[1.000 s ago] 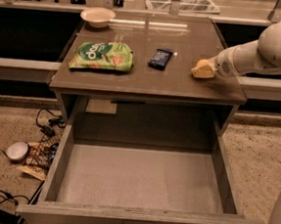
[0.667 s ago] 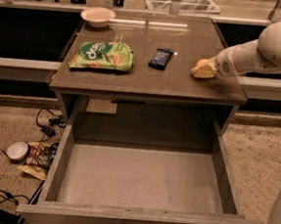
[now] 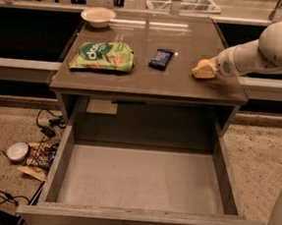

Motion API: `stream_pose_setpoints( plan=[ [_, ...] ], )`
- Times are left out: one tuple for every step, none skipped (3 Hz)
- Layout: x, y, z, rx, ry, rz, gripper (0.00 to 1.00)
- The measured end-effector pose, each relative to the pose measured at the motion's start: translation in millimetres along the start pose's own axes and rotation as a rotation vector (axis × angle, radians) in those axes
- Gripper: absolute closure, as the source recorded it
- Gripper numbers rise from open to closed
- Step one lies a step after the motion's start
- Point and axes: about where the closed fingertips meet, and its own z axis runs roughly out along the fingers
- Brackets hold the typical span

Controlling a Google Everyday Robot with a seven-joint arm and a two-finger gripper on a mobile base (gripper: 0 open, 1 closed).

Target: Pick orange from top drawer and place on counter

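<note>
Gripper [image 3: 202, 71] at middle right of frame, releasing the orange [image 3: 201, 64] at its left-pointing tip, counter [image 3: 148, 83] directly beneath.

No visible change, tool [image 3: 204, 70] in the same spot low over the counter [image 3: 148, 80], right side
</note>
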Motion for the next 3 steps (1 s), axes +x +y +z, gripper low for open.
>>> stream_pose_setpoints(
  plan=[
    [-0.5, 0.0, -0.4, 0.000, 0.000, 0.000, 0.04],
    [-0.7, -0.1, -0.4, 0.000, 0.000, 0.000, 0.00],
    [-0.7, -0.1, -0.3, 0.000, 0.000, 0.000, 0.00]
  ],
)
